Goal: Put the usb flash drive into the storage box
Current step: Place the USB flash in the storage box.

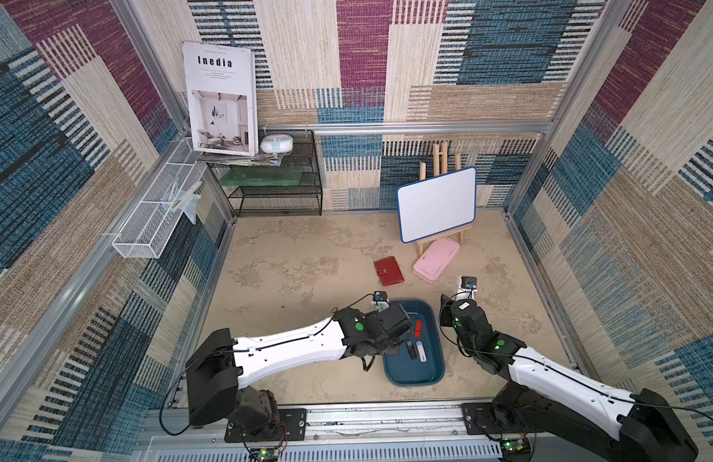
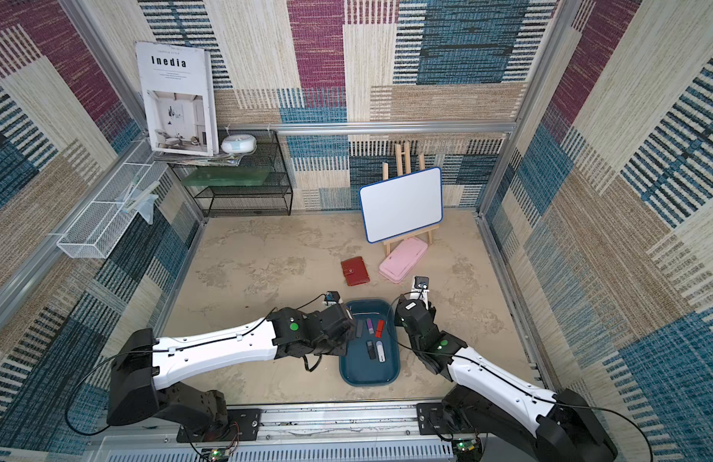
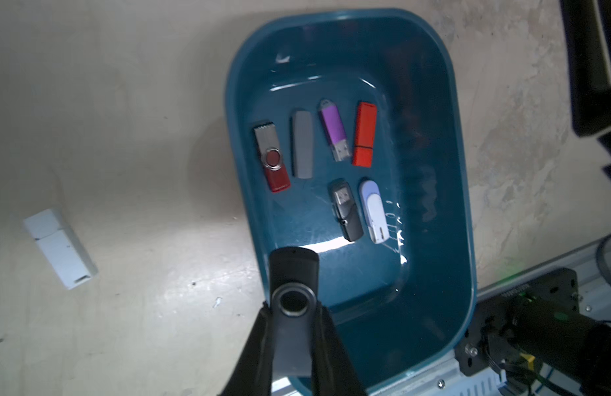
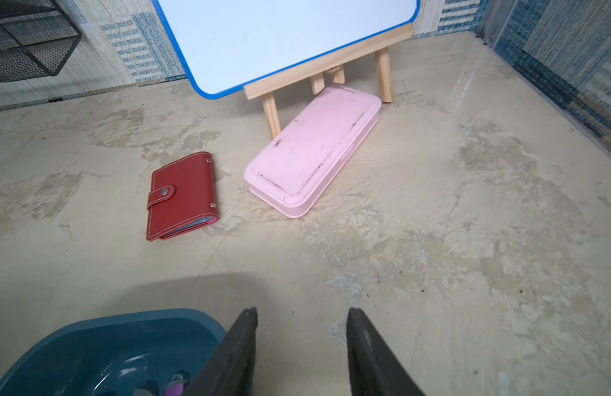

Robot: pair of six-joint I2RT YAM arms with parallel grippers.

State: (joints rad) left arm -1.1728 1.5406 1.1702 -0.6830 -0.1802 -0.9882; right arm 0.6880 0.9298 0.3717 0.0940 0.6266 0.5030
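1. Over the rim of the shallow dark teal-blue plastic storage box on the left arm's side, the dark grey swivel usb flash drive is held in the air. In the left wrist view its free end overlaps the box's inner edge.
2. The left gripper is pressed together on that drive. Its 2 black fingers pinch the drive's sides just behind the metal ring of its swivel.
3. 6 other drives lie flat on the box floor, well apart from the gripper:
   - a red drive with a metal clip
   - a plain grey drive
   - a purple drive
   - an orange-red drive
   - a black drive
   - a white and lavender drive
4. A white rectangular capped stick lies on the beige tabletop, outside the box and well apart from it.
5. In both top views the left wrist hangs over the left part of the box.
6. The right gripper hovers just beside the box's far right corner. Its jaws are spread, with nothing between them and only bare tabletop beneath.
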